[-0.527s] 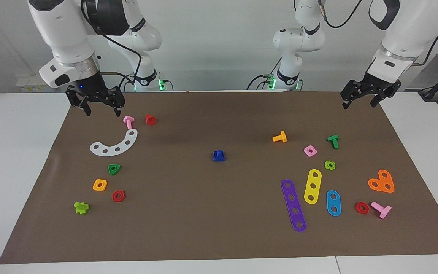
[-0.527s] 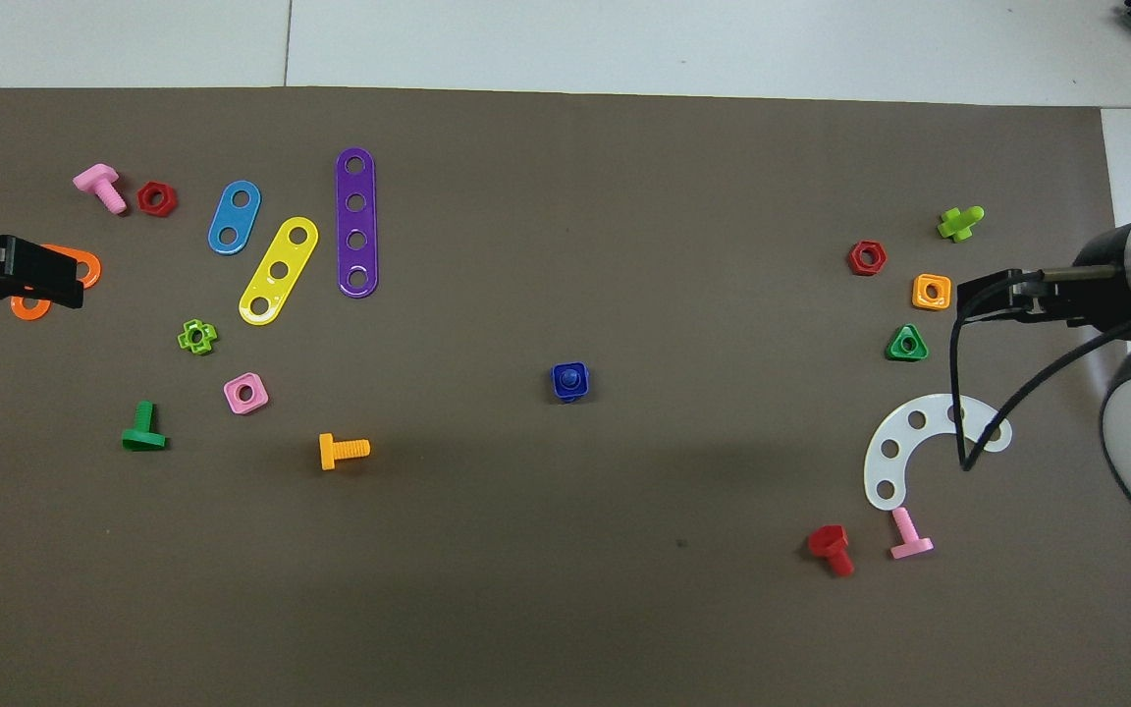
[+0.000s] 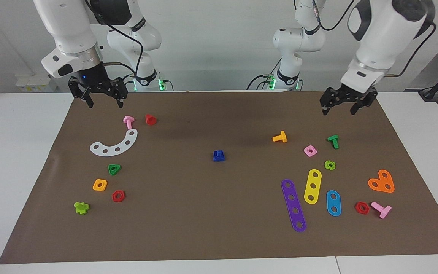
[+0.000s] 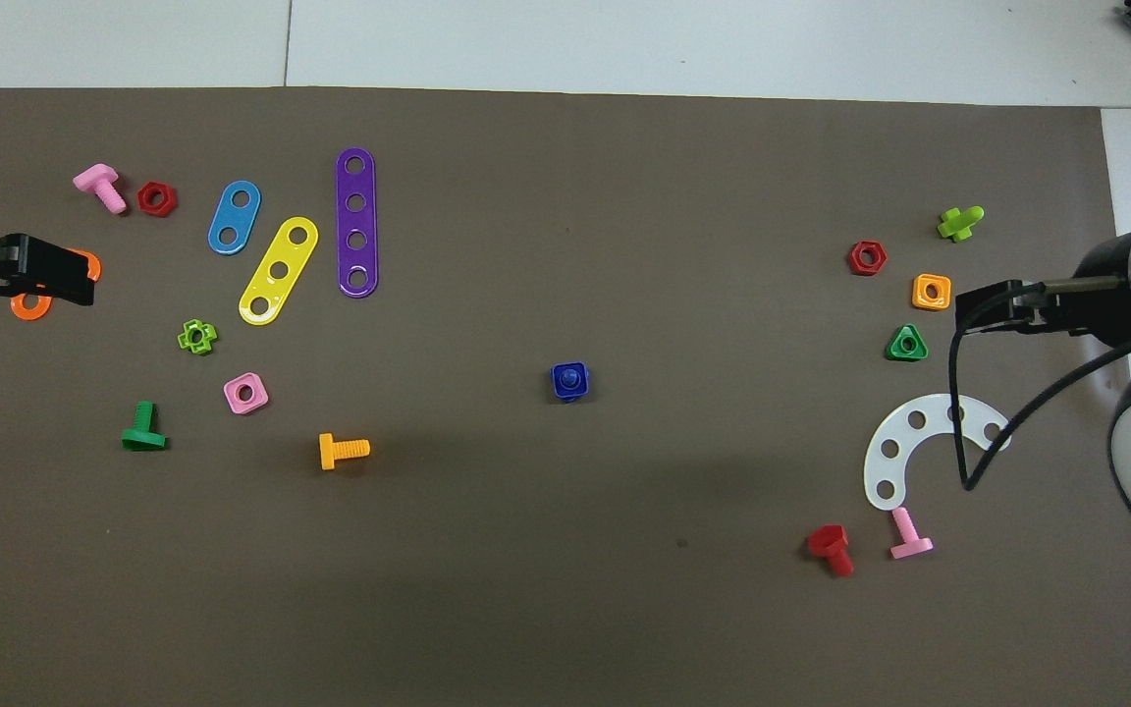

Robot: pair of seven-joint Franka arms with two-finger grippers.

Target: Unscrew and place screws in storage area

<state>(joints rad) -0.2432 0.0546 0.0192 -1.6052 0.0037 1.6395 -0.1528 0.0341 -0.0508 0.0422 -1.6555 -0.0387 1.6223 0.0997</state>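
The dark-blue screw sits threaded in its dark-blue rounded-square nut (image 3: 219, 155) at the middle of the brown mat, also in the overhead view (image 4: 570, 382). My right gripper (image 3: 105, 105) hangs open and empty in the air over the mat's edge at the right arm's end, above the pink screw (image 3: 128, 121); in the overhead view (image 4: 965, 304) it covers the space beside the green triangular nut (image 4: 906, 344). My left gripper (image 3: 338, 111) hangs open and empty over the left arm's end of the mat, and shows in the overhead view (image 4: 75, 280) over the orange heart plate (image 4: 30, 306). Both are far from the blue screw.
At the right arm's end lie a white curved plate (image 3: 114, 144), a red screw (image 3: 150, 119), orange and red nuts and a lime screw. At the left arm's end lie an orange screw (image 3: 280, 137), a green screw (image 3: 333, 141), a pink nut (image 3: 310, 150), and purple (image 3: 293, 205), yellow and blue strips.
My left gripper has moved toward the middle of the table. My right gripper has risen slightly and shifted a little. The blue screw and nut have not moved.
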